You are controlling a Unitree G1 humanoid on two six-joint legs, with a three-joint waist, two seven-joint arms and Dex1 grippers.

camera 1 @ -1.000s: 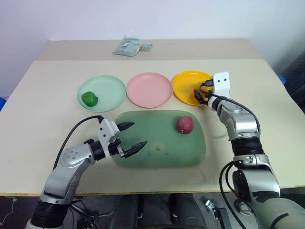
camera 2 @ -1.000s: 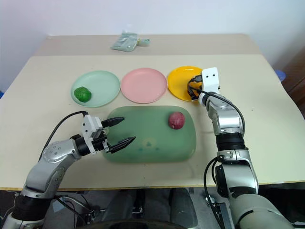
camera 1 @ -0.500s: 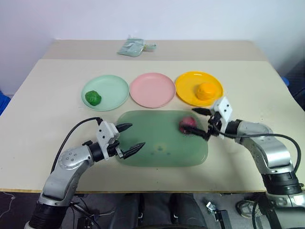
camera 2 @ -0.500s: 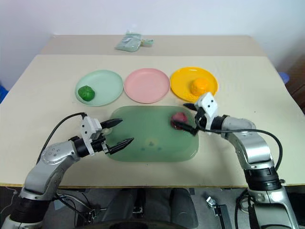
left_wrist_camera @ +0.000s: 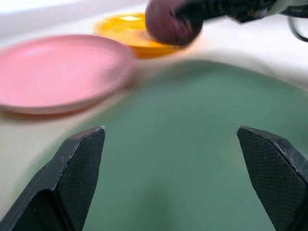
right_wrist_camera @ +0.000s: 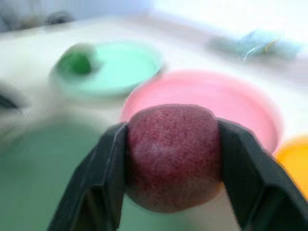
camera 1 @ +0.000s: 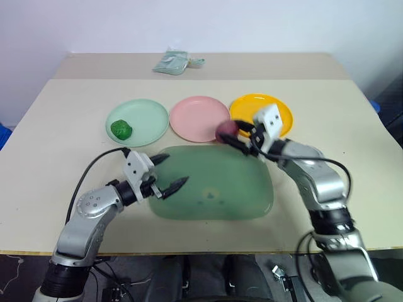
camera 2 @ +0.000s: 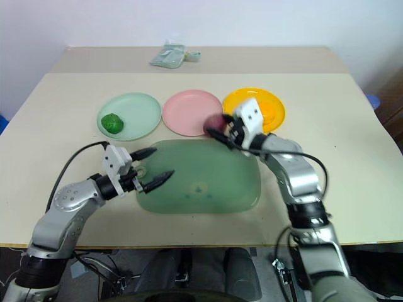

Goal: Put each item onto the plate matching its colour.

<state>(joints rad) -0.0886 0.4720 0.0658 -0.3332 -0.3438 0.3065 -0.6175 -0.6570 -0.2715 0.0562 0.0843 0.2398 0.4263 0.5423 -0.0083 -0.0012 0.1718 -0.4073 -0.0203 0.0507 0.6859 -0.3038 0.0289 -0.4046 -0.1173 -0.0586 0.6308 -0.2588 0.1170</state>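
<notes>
My right gripper (camera 1: 228,133) is shut on the dark red-purple ball (camera 1: 225,130), which sits squeezed between both fingers (right_wrist_camera: 101,173). It holds the ball (right_wrist_camera: 172,156) off the table at the near right rim of the pink plate (camera 1: 198,117). The yellow plate (camera 1: 284,111) lies partly behind my right wrist. A bumpy green ball (camera 1: 120,129) rests on the mint green plate (camera 1: 143,117). Over the left end of the green tray (camera 1: 217,192), my left gripper (camera 1: 174,170) stands open and holds nothing, its fingers (left_wrist_camera: 79,166) wide apart.
The translucent green tray lies on the table just in front of the row of three plates. A crumpled greenish packet (camera 1: 175,61) lies at the back of the table. Bare tabletop (camera 1: 352,163) stretches to the right and left of the tray.
My right gripper left the yellow plate, came down to the tray, shut on the red-purple ball and carried it up and left to the pink plate's rim. The left gripper edged slightly forward.
</notes>
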